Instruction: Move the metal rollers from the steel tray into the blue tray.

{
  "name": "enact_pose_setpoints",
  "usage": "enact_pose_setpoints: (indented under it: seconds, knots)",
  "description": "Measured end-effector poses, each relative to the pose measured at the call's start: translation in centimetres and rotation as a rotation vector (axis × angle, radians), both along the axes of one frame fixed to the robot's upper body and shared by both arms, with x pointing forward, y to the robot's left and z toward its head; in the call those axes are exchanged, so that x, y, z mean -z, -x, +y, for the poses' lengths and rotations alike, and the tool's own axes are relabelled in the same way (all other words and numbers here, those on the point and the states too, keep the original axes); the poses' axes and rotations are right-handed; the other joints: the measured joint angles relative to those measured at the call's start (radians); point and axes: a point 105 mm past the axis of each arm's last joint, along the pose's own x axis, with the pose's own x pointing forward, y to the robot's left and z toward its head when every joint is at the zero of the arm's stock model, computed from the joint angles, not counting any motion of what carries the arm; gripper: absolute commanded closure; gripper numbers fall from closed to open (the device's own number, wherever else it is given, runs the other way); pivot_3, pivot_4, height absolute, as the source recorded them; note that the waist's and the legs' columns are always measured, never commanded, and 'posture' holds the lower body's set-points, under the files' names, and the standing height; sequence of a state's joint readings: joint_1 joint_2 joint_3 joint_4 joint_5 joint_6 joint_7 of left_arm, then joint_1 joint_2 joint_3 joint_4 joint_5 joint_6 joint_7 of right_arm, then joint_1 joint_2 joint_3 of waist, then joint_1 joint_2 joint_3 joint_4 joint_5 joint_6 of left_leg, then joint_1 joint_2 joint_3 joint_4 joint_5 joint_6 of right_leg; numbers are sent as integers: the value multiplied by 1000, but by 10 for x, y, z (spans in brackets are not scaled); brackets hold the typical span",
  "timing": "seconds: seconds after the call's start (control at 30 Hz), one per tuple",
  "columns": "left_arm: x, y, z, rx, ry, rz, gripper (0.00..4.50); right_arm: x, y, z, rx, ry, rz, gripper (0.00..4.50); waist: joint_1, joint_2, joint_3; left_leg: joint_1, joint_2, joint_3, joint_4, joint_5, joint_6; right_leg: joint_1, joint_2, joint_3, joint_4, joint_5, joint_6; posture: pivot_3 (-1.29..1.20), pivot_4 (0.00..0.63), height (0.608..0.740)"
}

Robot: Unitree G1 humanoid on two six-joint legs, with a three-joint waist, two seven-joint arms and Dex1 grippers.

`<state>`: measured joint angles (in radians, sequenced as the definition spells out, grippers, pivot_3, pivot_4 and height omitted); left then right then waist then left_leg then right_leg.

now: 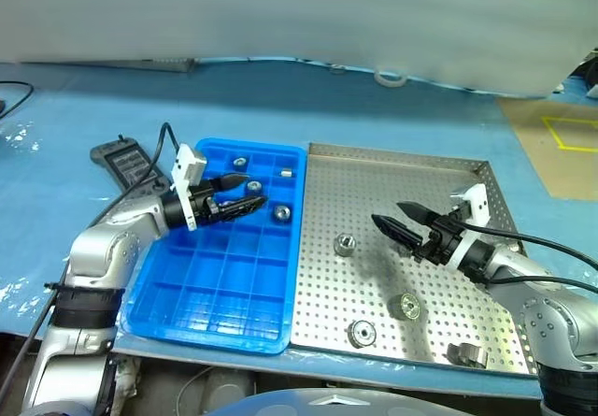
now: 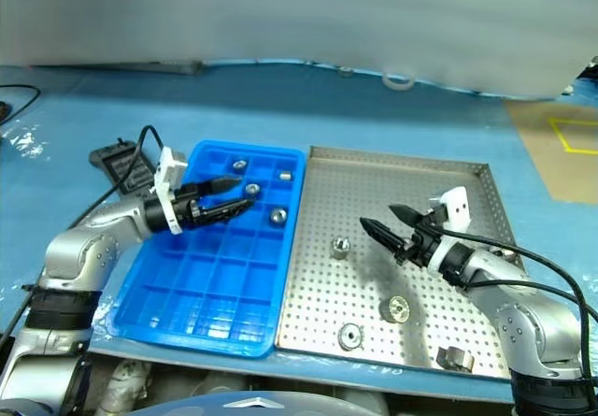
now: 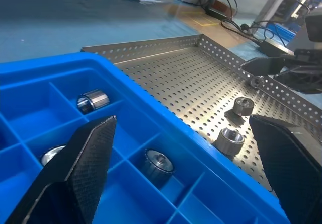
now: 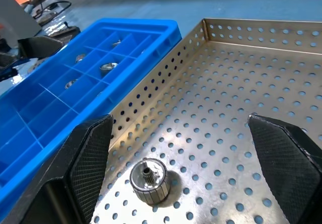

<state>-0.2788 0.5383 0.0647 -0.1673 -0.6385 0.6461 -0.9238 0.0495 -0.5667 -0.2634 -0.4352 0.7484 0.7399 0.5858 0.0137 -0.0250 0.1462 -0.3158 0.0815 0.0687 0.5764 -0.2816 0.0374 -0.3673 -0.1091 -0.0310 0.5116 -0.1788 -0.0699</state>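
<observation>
Mid-task: some rollers are already sorted, some are not yet moved. Four rollers are seen in the blue tray, all in compartments toward its far end; the near rows are bare. At least five more rollers lie on the steel tray: one near the tray's left-middle, one toward the near middle, one by the near rim, one on its side at the near right corner, and one partly hidden under the right gripper.

The left gripper is held over the far part of the blue tray, fingers spread, nothing pinched; a drop looks just finished. The right gripper hovers above the middle of the steel tray, fingers spread wide and empty, aimed toward the left-middle roller, which sits between its fingers in the right wrist view but is not yet touched.

Step in hand, judged: the approach for the next pick. The next move likely calls for the right gripper to be lowered over that roller with the fingers straddling it, then closed on its sides; the roller is small and round, so a slip or roll is possible.

Edges and room: the two trays are set side by side on the blue counter, long rims touching or nearly so. The steel tray's raised left rim and the blue tray's wall must be cleared on transfer. Open floor surrounds the targeted roller. The corner roller sits close to two rims, so access there is tighter.
</observation>
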Motion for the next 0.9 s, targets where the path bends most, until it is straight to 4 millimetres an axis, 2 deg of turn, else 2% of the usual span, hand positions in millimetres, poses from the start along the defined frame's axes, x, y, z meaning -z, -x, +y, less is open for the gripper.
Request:
enact_pose_setpoints:
  seconds: [0.17,0.27,0.37,0.67,0.77,0.9]
  knots:
    - [-2,-1,-10,-63,45,-20,30,-3,-15,-6,111,-20,-64,0,8,0,0,0,0,0,0,0,0,0,0,0,-1,0,0,-84,150,740]
    - [-2,5,-15,-69,68,-12,30,0,-13,-5,139,-40,-62,0,8,0,0,0,0,0,0,0,-1,0,0,0,0,0,0,-89,150,740]
    - [-3,4,-11,-97,85,1,30,5,-11,-8,182,-55,-49,0,3,0,0,0,0,0,0,0,-1,0,0,0,0,0,0,-89,150,740]
    - [-5,7,-10,-116,108,-8,30,-4,-5,-7,198,-73,-82,0,1,0,0,0,0,0,0,0,-1,0,0,0,-1,0,0,-87,150,740]
    - [-3,12,-16,-112,111,-7,30,-7,-7,-11,211,-69,-90,0,4,0,0,0,0,-1,0,0,-1,0,0,0,-1,0,0,-87,150,740]
    - [-11,8,-18,-143,138,-26,30,-11,-9,-19,246,-66,-105,0,3,0,0,0,0,-1,0,0,-1,1,0,0,-1,0,0,-86,150,740]
